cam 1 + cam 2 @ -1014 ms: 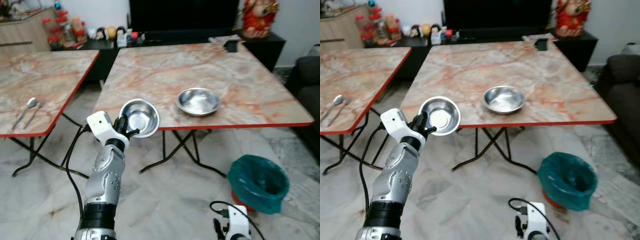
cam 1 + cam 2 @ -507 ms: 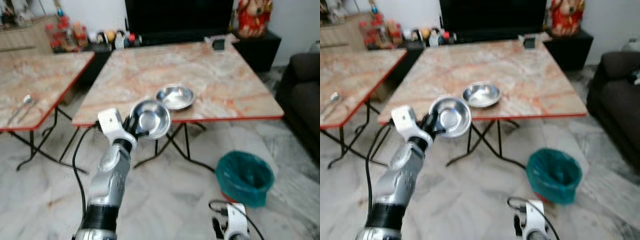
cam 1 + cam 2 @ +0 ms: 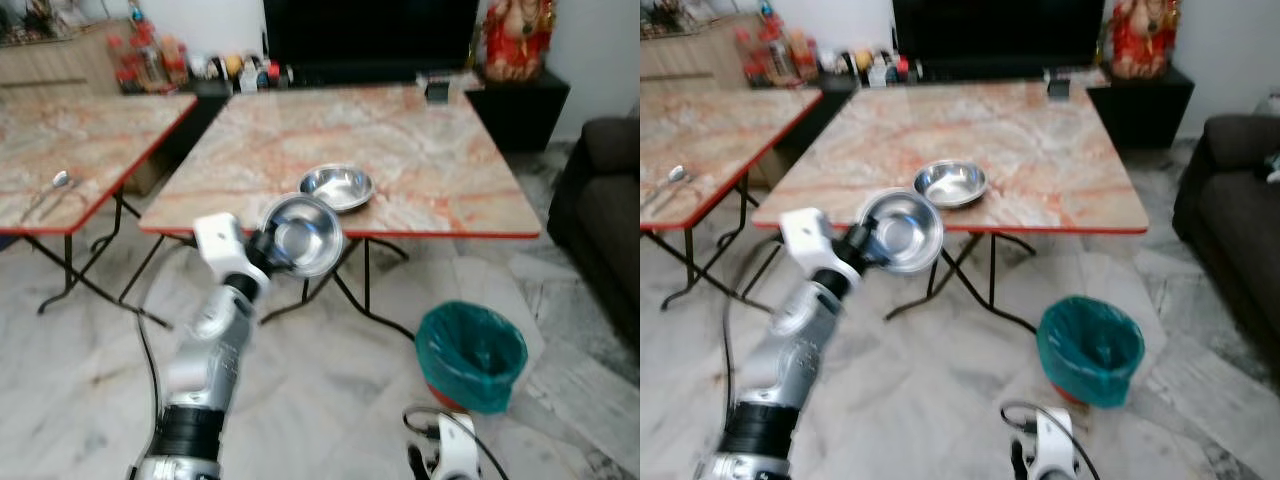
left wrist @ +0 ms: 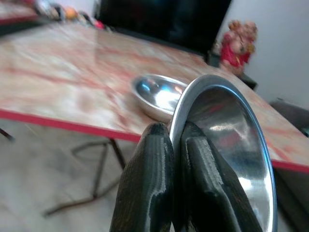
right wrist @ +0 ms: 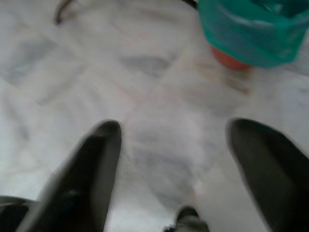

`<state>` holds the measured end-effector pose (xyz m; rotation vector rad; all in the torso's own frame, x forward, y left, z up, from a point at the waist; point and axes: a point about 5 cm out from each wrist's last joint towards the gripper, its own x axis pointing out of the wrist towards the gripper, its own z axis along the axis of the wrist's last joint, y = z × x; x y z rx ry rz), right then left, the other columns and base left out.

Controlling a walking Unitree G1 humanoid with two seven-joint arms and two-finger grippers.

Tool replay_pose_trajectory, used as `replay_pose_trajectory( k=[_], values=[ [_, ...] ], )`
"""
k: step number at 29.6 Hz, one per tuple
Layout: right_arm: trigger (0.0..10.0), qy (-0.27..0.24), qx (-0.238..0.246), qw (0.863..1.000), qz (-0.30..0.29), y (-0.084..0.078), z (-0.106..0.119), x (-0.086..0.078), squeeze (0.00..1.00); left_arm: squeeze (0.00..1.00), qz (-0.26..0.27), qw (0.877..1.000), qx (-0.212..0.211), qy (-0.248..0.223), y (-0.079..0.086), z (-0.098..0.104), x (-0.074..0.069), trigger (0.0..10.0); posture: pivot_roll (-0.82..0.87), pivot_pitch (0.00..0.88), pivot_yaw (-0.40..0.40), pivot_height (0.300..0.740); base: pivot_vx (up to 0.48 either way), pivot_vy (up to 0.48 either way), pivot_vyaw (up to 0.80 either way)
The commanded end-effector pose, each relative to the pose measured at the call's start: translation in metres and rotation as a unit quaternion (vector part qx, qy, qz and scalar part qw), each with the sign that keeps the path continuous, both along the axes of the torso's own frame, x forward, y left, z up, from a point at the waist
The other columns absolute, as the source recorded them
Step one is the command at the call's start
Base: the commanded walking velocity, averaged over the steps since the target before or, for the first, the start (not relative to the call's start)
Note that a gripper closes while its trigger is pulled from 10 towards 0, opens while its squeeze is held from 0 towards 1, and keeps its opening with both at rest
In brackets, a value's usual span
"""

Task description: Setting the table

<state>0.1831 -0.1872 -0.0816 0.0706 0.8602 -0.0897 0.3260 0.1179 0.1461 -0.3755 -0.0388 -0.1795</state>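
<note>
the marble table (image 3: 420,160) sits smaller and higher in the frame than a second ago: the robot has backed off, so the placing looks further away. a second bowl (image 3: 337,187) rests near its front edge. the carried bowl (image 3: 303,234) hangs centre frame, its rim pinched by the left gripper (image 4: 173,140). the right gripper (image 5: 169,145) hangs wide open at the lower edge.

Near edge of the marble table (image 3: 420,170): one steel bowl (image 3: 337,187) sits close to the red rim, with bare tabletop to its right and behind it up to a dark object (image 3: 436,90) at the far edge. A second bowl (image 3: 300,236), pinched by the left gripper (image 3: 262,245), hangs just before the rim. On the floor, a teal-lined bin (image 3: 471,356) stands right of the table legs, near the right gripper (image 5: 174,169), fingers spread.
</note>
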Motion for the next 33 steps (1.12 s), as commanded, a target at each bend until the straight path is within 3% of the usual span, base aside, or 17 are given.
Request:
replay_pose_trajectory(
  k=[1, 4, 7, 10, 20, 29, 33],
  values=[
    [10.0, -0.006, 0.008, 1.0, 0.001, 0.007, 0.001, 0.005, 0.0, 0.0, -0.011, 0.999, 0.009, -0.033, -0.003, 0.018, 0.004, 10.0, -0.01, 0.0, 0.054, 0.723, 0.42, 0.0, 0.0],
    [10.0, -0.007, 0.009, 1.0, -0.001, 0.007, 0.002, 0.005, 0.0, 0.0, -0.02, 0.999, 0.021, -0.037, -0.009, 0.02, 0.004, 10.0, -0.01, 0.0, 0.053, 0.723, 0.461, 0.0, 0.0],
    [10.0, -0.007, 0.009, 1.0, 0.0, 0.007, 0.002, 0.005, 0.0, 0.0, -0.061, 0.986, 0.125, -0.096, -0.021, 0.029, -0.001, 10.0, -0.01, 0.0, 0.051, 0.723, 0.299, 0.0, 0.0],
    [10.0, -0.005, 0.009, 1.0, 0.001, 0.007, 0.001, 0.004, 0.0, 0.0, -0.067, 0.992, 0.072, -0.079, -0.025, 0.029, 0.0, 10.0, 0.0, 0.0, 0.052, 0.723, 0.314, 0.0, 0.0],
    [10.0, -0.01, 0.005, 1.0, 0.005, 0.008, 0.002, 0.005, 0.0, 0.0, -0.059, 0.993, 0.074, -0.075, -0.02, 0.028, 0.002, 10.0, -0.01, 0.0, 0.065, 0.723, 0.356, 0.0, 0.0],
    [10.0, -0.013, 0.003, 1.0, 0.008, 0.011, 0.002, 0.005, 0.0, 0.0, -0.041, 0.995, 0.039, -0.084, -0.014, 0.03, -0.002, 10.0, 0.0, 0.0, 0.064, 0.723, 0.0, 0.0, 0.52],
    [10.0, -0.012, 0.009, 1.0, 0.002, 0.011, 0.002, 0.005, 0.0, 0.0, -0.036, 0.995, 0.046, -0.081, -0.012, 0.03, 0.0, 10.0, 0.0, 0.0, 0.061, 0.723, 0.0, 0.0, 0.23]
  ],
)
